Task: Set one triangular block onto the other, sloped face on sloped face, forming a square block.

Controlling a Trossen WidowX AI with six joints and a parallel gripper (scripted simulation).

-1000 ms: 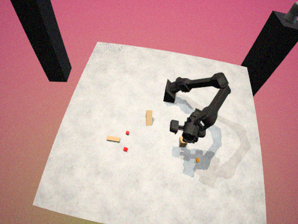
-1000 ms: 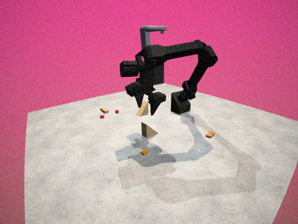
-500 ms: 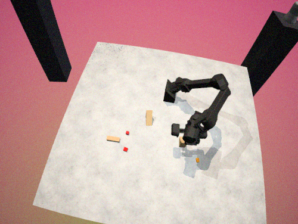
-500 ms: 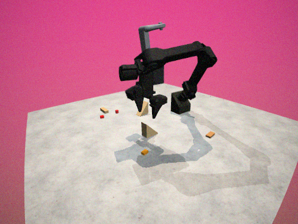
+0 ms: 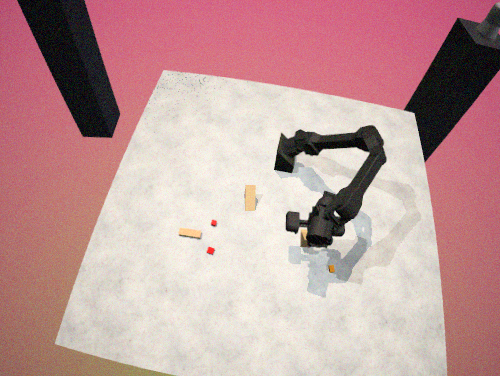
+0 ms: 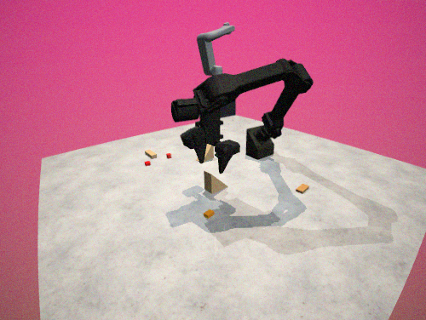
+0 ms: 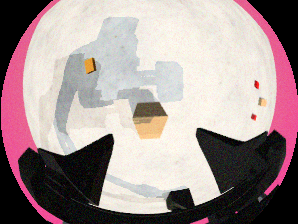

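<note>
1. Gripper [image 6: 211, 163] points down, jaws spread to nearly full width, nothing held.
2. It hangs above the near wedge [image 6: 214, 184], not touching it; in the wrist view that wedge [image 7: 149, 123] sits between the fingertips, slightly toward 11 o'clock.
3. Far wedge [image 5: 250, 197] lies on the table [image 5: 200, 310], at 10 o'clock from the gripper in the top view, well apart from the near wedge.
4. Top view hides most of the near wedge under the arm; its orientation there is probably unreadable.
5. 2 red cubes [image 5: 213, 223] and a tan slab [image 5: 190, 233] lie far off at 9 o'clock.
</note>
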